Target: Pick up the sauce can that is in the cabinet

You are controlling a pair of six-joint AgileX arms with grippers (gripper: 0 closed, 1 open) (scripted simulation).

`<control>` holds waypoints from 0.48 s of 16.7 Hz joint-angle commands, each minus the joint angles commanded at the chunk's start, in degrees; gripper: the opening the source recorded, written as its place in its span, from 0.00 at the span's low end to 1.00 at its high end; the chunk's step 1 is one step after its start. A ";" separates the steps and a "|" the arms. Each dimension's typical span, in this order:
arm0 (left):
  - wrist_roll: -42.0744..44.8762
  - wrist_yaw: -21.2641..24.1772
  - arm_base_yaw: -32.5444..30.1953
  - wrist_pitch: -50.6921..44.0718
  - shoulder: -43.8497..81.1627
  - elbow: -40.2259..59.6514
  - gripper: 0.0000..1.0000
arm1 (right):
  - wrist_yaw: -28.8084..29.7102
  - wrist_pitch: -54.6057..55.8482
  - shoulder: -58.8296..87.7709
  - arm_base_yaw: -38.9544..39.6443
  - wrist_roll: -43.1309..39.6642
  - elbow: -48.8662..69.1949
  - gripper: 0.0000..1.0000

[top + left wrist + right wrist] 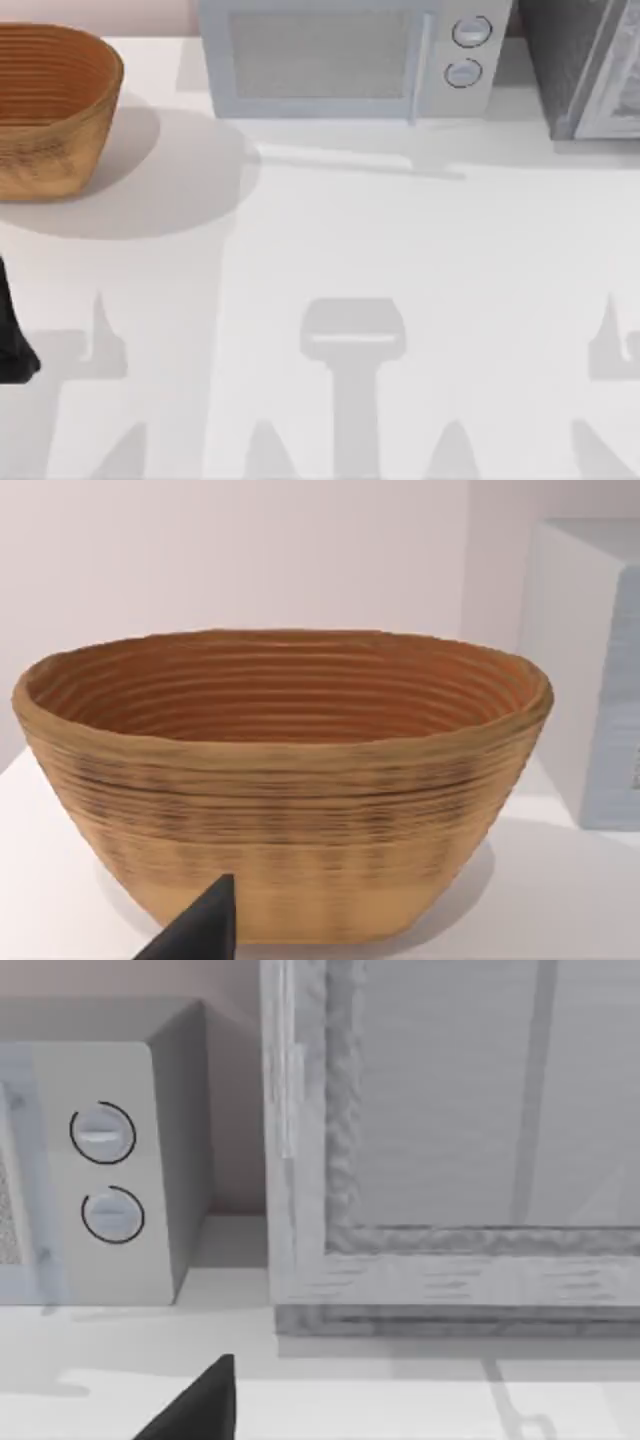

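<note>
Top view: my left arm (pixel 14 340) sits low at table's left edge, just dark bit poking in. Left wrist cam stares at wicker basket (pixel 285 780), one dark fingertip (pixel 200 928) in frame; right wrist cam faces cabinet (pixel 450 1160) door beside microwave (pixel 110 1160), at table's back right. Can't tell finger spread on either gripper. Door hides cabinet's inside.
</note>
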 joint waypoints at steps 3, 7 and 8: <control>0.00 0.00 0.00 0.00 0.00 0.00 1.00 | 0.07 -0.15 0.58 0.11 0.02 0.63 1.00; 0.00 0.00 0.00 0.00 0.00 0.00 1.00 | 1.11 -2.34 8.06 1.29 0.17 9.16 1.00; 0.00 0.00 0.00 0.00 0.00 0.00 1.00 | 1.55 -3.25 11.03 1.71 0.21 12.77 1.00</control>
